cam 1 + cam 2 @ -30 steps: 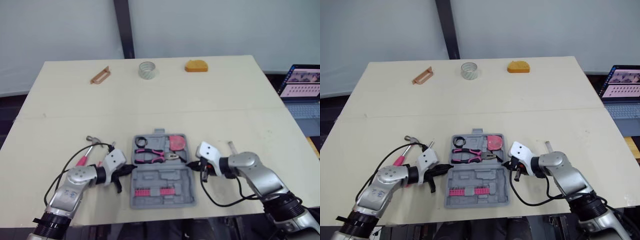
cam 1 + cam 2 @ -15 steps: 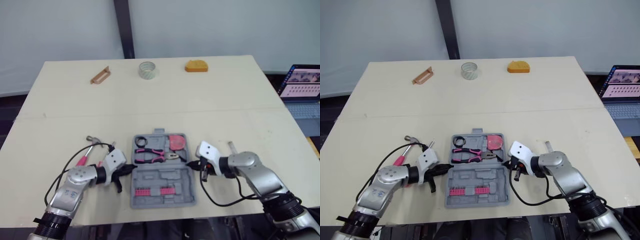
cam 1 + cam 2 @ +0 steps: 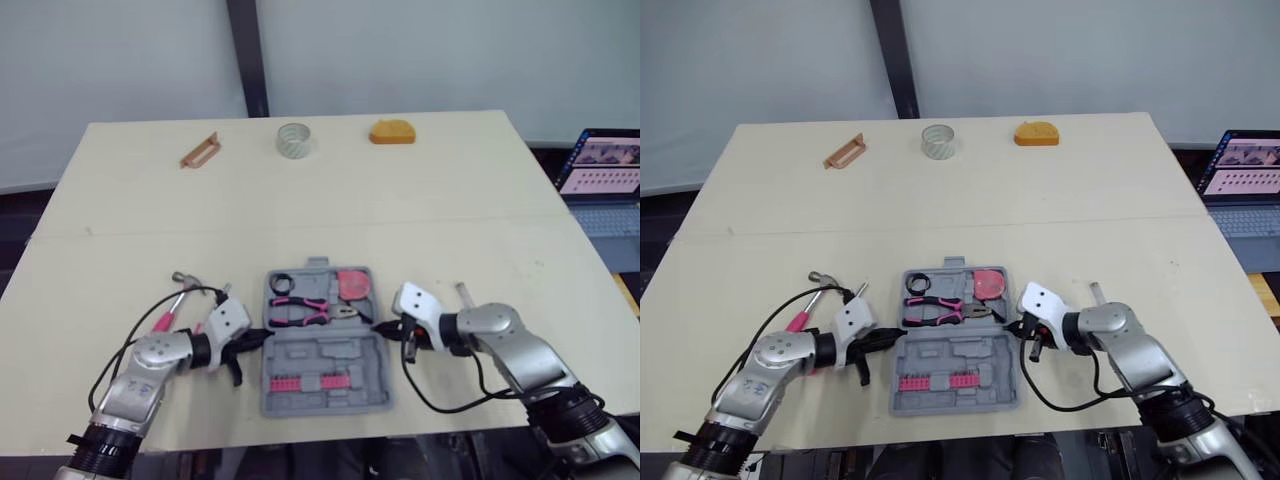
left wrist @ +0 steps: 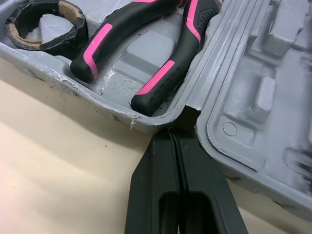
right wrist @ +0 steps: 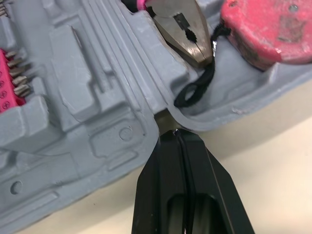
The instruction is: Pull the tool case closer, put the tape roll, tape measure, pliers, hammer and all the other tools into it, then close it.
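Grey moulded plastic suggests the tool case (image 3: 325,352) is light, stiff and likely to slide easily; it lies open near the front edge of the table (image 3: 300,200). Its rim at the hinge line is the best hold. The left hand (image 3: 260,338) and right hand (image 3: 381,326) are fully closed, with their tips touching opposite hinge ends.

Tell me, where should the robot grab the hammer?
By its pink handle, coming down from above and across it. The hammer lies flat on the table, and its slim handle is easier to pinch than the wide metal head.
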Controlling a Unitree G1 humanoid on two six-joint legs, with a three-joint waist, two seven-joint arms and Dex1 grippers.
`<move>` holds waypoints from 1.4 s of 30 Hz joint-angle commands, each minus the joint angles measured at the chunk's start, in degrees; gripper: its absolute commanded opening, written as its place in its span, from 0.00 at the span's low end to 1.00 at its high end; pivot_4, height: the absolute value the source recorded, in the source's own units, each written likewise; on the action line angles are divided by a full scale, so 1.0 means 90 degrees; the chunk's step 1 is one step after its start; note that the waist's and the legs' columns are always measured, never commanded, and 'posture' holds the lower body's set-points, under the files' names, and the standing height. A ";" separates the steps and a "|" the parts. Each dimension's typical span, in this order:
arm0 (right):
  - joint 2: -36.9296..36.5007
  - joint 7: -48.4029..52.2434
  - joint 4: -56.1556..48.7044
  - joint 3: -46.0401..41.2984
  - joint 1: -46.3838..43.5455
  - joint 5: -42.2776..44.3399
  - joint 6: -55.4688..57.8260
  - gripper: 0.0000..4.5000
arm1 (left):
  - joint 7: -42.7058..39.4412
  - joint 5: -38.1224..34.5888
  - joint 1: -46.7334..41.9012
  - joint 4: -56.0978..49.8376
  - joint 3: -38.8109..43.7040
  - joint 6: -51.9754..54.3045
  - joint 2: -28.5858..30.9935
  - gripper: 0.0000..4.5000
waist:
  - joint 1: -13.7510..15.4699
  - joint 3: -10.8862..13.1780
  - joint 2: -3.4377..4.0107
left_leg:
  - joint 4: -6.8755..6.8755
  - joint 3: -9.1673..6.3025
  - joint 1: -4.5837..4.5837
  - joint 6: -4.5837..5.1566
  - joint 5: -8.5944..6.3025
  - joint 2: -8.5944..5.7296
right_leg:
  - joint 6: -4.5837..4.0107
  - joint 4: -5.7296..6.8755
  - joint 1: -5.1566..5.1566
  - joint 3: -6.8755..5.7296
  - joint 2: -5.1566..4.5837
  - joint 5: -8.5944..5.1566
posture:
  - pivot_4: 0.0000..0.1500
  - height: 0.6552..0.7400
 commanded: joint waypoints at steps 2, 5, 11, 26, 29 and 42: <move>-0.0109 0.0058 -0.0017 -0.0223 0.0006 0.0063 -0.0128 0.01 | -0.0022 -0.0042 0.0029 0.0191 0.0238 -0.0109 0.0165 0.00 | -0.0027 0.0000 0.0000 | -0.0001 0.0000 0.0000 0.0000 0.0000 0.0000 | 0.0000 0.0000 -0.0001 0.0000 0.0000 0.0000 | 1.00 1.00; -0.0125 0.0072 -0.0027 -0.0245 0.0019 0.0070 -0.0120 0.01 | -0.0056 -0.0062 0.0039 0.0218 0.0273 -0.0144 0.0216 0.00 | -0.0065 0.0000 0.0000 | -0.0003 0.0000 0.0000 0.0000 0.0000 0.0000 | 0.0000 0.0000 -0.0001 0.0000 0.0000 0.0000 | 1.00 1.00; -0.0111 0.0121 -0.0113 -0.0539 0.0096 0.0344 -0.0126 0.01 | -0.0191 -0.0266 0.0157 0.0047 0.0484 -0.0127 0.0386 0.00 | -0.0126 0.0000 0.0000 | -0.0007 0.0000 0.0000 0.0000 0.0000 0.0000 | 0.0000 0.0000 -0.0003 -0.0001 0.0000 0.0000 | 1.00 1.00; -0.1870 0.1059 0.1301 -0.4029 0.1387 0.2024 -0.0010 0.98 | -0.0853 -0.1944 0.2224 0.0132 0.4644 0.0864 0.1782 1.00 | -0.0128 0.0017 -0.0015 | -0.0021 0.0006 -0.0016 0.0001 0.0000 0.0002 | 0.0001 -0.0014 -0.0019 0.0001 0.0000 0.0001 | 1.00 1.00; -0.2038 0.1086 0.1861 -0.4214 0.1581 0.1876 -0.0427 0.99 | -0.0885 -0.1883 0.2410 0.0924 0.5178 0.0496 0.1858 1.00 | -0.0155 0.0019 -0.0012 | -0.0032 0.0016 -0.0008 0.0000 0.0000 0.0002 | 0.0001 -0.0013 -0.0022 0.0004 0.0000 0.0000 | 1.00 1.00; -0.1960 0.0985 0.3271 -0.4202 0.1278 0.1610 -0.1354 0.99 | -0.0847 -0.1671 0.2401 0.2749 0.5475 -0.0740 0.2004 1.00 | -0.0303 0.0027 -0.0020 | -0.0047 0.0030 0.0003 0.0000 0.0000 0.0005 | 0.0001 -0.0013 -0.0025 0.0007 -0.0001 0.0000 | 1.00 1.00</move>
